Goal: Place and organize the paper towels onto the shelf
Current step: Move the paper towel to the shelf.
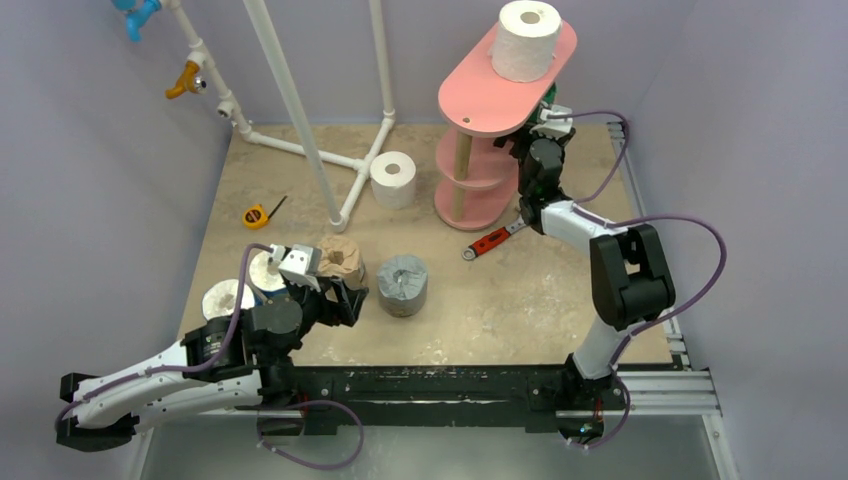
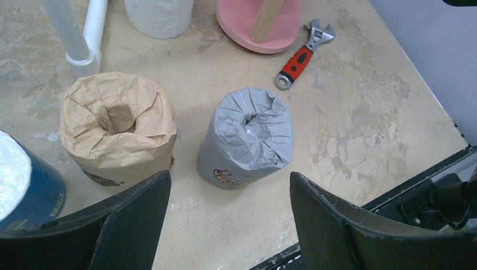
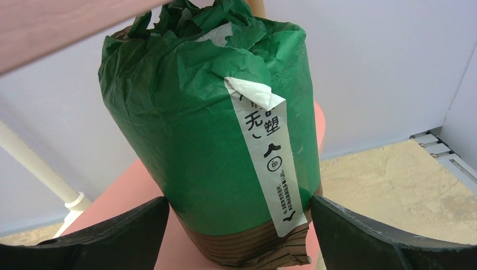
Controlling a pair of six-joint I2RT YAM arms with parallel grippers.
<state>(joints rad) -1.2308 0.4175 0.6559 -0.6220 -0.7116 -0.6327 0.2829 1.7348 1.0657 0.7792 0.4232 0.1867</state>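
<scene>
The pink shelf (image 1: 478, 108) stands at the back right, with a white roll (image 1: 527, 40) on its top board. My right gripper (image 3: 240, 199) is open at the middle board (image 3: 129, 191), one jaw on each side of the green-wrapped roll (image 3: 208, 124) that stands there. My left gripper (image 2: 229, 180) is open and empty, high over the table just short of the grey roll (image 2: 247, 135). The tan roll (image 2: 115, 126) and the blue-wrapped roll (image 2: 28, 191) stand to its left. Another white roll (image 1: 393, 178) stands left of the shelf, and one more (image 1: 228, 298) by the left arm.
A red-handled wrench (image 1: 492, 241) lies in front of the shelf base. A yellow tape measure (image 1: 256, 215) lies at the left. The white pipe frame (image 1: 300, 110) stands at the back, its foot reaching toward the tan roll. Walls close in on three sides.
</scene>
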